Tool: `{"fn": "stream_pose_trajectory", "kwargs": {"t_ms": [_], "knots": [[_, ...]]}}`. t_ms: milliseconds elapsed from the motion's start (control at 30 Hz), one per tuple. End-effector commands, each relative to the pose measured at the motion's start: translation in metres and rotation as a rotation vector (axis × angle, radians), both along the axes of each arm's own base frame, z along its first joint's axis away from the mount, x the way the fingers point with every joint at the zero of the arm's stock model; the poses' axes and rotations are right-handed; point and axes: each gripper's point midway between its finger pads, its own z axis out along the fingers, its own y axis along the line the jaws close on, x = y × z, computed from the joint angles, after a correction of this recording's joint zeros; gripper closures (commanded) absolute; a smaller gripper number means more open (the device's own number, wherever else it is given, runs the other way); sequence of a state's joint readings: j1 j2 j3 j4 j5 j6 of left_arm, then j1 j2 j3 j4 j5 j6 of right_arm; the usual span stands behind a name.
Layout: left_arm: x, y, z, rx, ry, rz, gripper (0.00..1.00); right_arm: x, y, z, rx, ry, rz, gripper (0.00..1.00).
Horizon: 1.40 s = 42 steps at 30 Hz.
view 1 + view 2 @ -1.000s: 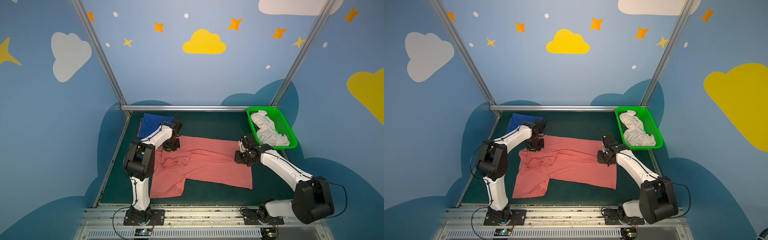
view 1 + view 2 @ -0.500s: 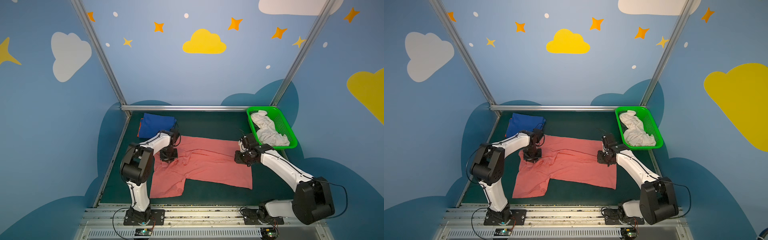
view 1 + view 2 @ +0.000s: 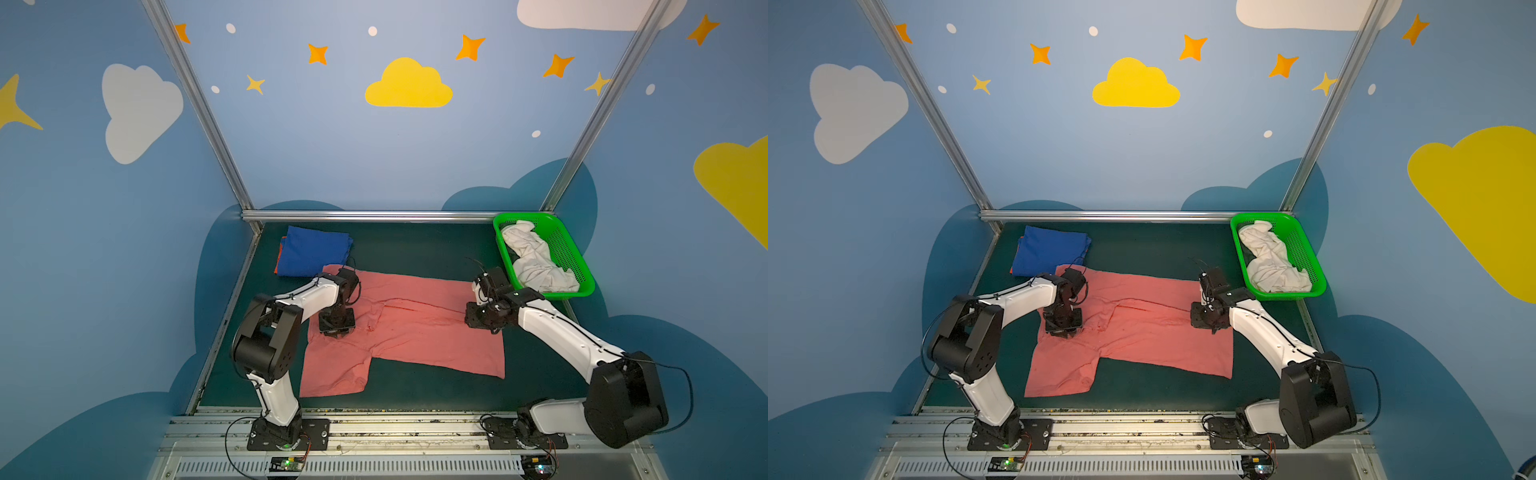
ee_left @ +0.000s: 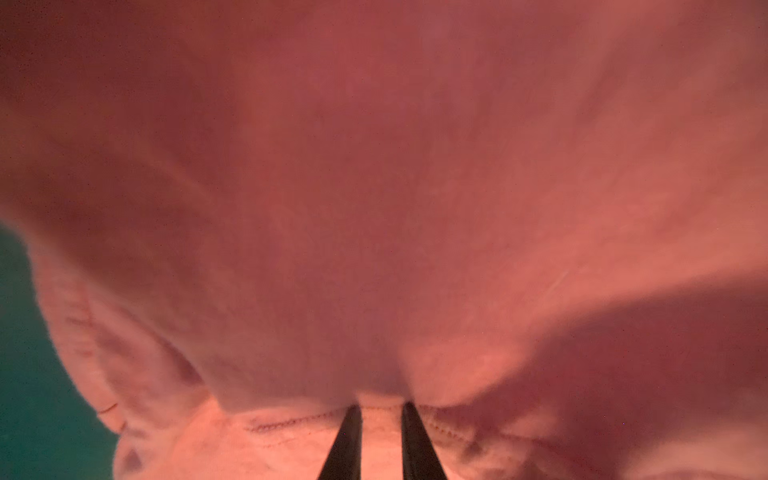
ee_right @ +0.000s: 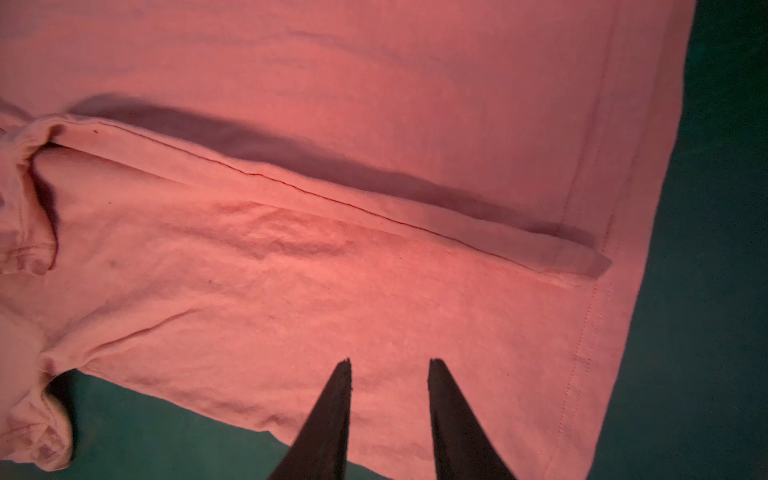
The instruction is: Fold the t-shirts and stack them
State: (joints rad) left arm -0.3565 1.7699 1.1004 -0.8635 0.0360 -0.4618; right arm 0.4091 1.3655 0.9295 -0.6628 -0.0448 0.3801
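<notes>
Fingers of left gripper [image 4: 380,406] nearly together, seemingly around a salmon-pink t-shirt [image 4: 374,187] fold; right gripper [image 5: 390,361] fingers apart, empty.

In both top views, expect bright, even light from above. The salmon-pink t-shirt [image 3: 415,332] appears sharp, and only soft, faint shadows fall on it. In the left wrist view, the shirt fills nearly the whole frame and is dim, reddish and heavily out of focus. In the right wrist view, it is sharper: you can read the stitching clearly, and a dark shadow band runs along its fold.
</notes>
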Motion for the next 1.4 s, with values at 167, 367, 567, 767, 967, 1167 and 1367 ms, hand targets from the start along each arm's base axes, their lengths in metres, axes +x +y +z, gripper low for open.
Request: {"fn": "stream_pose_trajectory", "kwargs": {"t_ms": [167,367,567,767,967,1167,1367], "knots": [[0.008,0.004,0.035,0.01,-0.096,0.012,0.78,0.003,0.08,0.043,0.184,-0.06,0.147,0.68],[0.02,0.019,0.054,0.051,-0.17,0.039,0.77,-0.005,0.16,0.034,0.244,0.0,0.319,0.78],[0.053,0.04,0.069,0.065,-0.236,0.088,0.71,-0.019,0.233,0.002,0.277,0.12,0.458,0.78],[0.108,0.063,0.084,0.051,-0.322,0.141,0.52,-0.023,0.263,-0.024,0.232,0.18,0.501,0.71],[0.168,0.073,0.091,-0.034,-0.422,0.16,0.42,-0.009,0.253,-0.02,0.198,0.158,0.479,0.64],[0.208,0.073,0.075,-0.067,-0.427,0.107,0.32,0.032,0.191,-0.007,0.167,0.109,0.352,0.57],[0.231,0.068,0.056,-0.129,-0.411,0.085,0.39,0.074,0.094,-0.009,0.088,0.088,0.162,0.52]]}}
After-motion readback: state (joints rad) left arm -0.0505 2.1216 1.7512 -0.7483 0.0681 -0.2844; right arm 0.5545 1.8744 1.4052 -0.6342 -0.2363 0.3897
